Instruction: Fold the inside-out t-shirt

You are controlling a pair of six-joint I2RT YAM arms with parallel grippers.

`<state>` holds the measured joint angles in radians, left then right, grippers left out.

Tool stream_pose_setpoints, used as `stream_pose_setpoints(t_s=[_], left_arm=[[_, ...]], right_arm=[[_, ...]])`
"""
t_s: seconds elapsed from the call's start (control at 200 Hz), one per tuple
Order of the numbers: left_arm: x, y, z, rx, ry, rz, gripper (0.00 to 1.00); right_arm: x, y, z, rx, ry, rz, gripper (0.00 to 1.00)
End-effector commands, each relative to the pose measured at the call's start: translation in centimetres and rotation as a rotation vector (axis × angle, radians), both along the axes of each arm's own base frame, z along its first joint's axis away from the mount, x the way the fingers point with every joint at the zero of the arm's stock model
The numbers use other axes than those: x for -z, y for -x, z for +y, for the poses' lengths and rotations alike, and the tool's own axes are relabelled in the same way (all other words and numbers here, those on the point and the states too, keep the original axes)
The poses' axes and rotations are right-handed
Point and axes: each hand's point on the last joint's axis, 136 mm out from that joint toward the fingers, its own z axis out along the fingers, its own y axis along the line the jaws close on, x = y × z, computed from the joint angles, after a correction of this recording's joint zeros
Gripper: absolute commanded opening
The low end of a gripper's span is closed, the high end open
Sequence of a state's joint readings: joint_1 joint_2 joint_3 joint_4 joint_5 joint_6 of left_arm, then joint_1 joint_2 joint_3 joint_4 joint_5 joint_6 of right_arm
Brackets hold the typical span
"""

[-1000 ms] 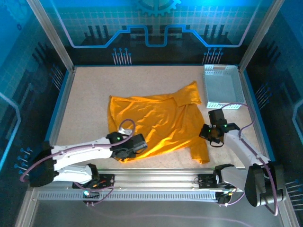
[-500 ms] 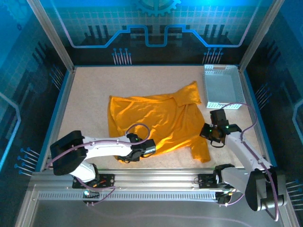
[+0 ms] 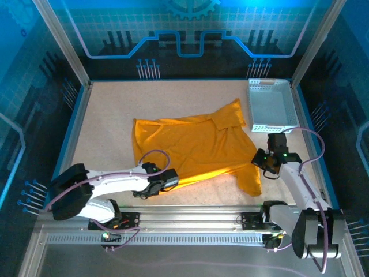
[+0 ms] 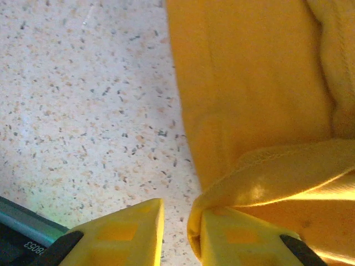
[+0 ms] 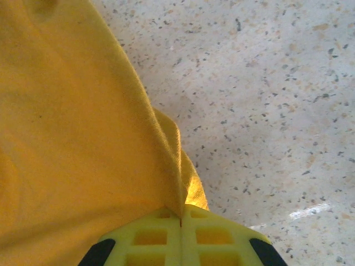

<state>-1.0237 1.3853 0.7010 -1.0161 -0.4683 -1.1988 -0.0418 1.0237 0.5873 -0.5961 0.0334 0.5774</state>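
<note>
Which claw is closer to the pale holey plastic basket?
Right. The right claw sits just before the pale perforated plastic basket; the left claw is far across the orange-yellow t-shirt.

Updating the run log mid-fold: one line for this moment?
left gripper open at t-shirt hem | right gripper shut on t-shirt edge | not folded yet

Plain orange-yellow t-shirt (image 3: 190,144), beige table (image 3: 109,115) speckled dark, pale perforated basket (image 3: 275,128), blue grid-patterned walls (image 3: 115,23)

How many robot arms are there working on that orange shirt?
2. The left gripper sits at the t-shirt's near edge, fingers slightly apart. The right gripper is pinched shut on the cloth at the shirt's right side, just in front of the basket.
</note>
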Motion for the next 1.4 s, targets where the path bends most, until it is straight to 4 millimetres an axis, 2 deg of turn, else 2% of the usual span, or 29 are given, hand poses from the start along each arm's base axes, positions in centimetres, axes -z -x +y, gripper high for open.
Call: stream_pose_setpoints(t_s=[0.0, 0.07, 0.17, 0.22, 0.295, 0.455, 0.535, 0.645, 0.94, 1.025, 1.14, 1.186, 1.391], left_arm=[[-0.7, 0.4, 2.0, -0.040, -0.033, -0.026, 0.23], [-0.6, 0.3, 1.6, -0.031, -0.009, -0.028, 0.21], [-0.2, 0.1, -1.2, 0.021, 0.123, -0.015, 0.21], [-0.5, 0.1, -3.1, 0.059, 0.202, -0.021, 0.24], [-1.1, 0.4, -4.9, 0.070, 0.278, -0.031, 0.27], [-1.1, 1.5, -6.4, 0.084, 0.338, -0.007, 0.33], [-0.8, 2.0, -6.4, 0.082, 0.324, 0.014, 0.36], [0.1, 2.5, -6.0, 0.068, 0.305, 0.040, 0.36], [1.4, 3.0, -5.0, 0.041, 0.220, 0.084, 0.30], [1.3, 3.2, -4.4, 0.023, 0.203, 0.085, 0.34], [1.4, 3.3, -4.4, 0.014, 0.225, 0.079, 0.35], [1.6, 3.4, -4.5, 0.014, 0.232, 0.079, 0.32], [1.2, 3.2, -3.9, 0.007, 0.211, 0.064, 0.10]], right_arm=[[-0.7, 0.0, -0.8, 0.008, 0.006, -0.013, 0.00], [-1.0, -0.2, -0.6, 0.005, -0.009, -0.026, 0.00], [-1.2, -0.4, -0.2, -0.001, -0.031, -0.039, 0.00], [-1.3, -0.5, 0.0, -0.005, -0.040, -0.043, 0.00], [-1.3, -0.4, 0.1, -0.006, -0.044, -0.044, 0.00], [-1.3, -0.5, 0.4, -0.014, -0.053, -0.047, 0.00], [-1.3, -0.5, 0.4, -0.016, -0.057, -0.047, 0.00], [-1.3, -0.6, 0.4, -0.018, -0.053, -0.048, 0.00], [-1.3, -0.6, 0.4, -0.019, -0.050, -0.048, 0.00], [-1.4, -0.7, 0.4, -0.019, -0.054, -0.051, 0.00], [-1.3, -0.7, 0.5, -0.021, -0.058, -0.050, 0.00], [-1.2, -0.7, 0.5, -0.020, -0.059, -0.049, 0.00], [-1.2, -0.6, 0.1, -0.013, -0.037, -0.042, 0.00]])
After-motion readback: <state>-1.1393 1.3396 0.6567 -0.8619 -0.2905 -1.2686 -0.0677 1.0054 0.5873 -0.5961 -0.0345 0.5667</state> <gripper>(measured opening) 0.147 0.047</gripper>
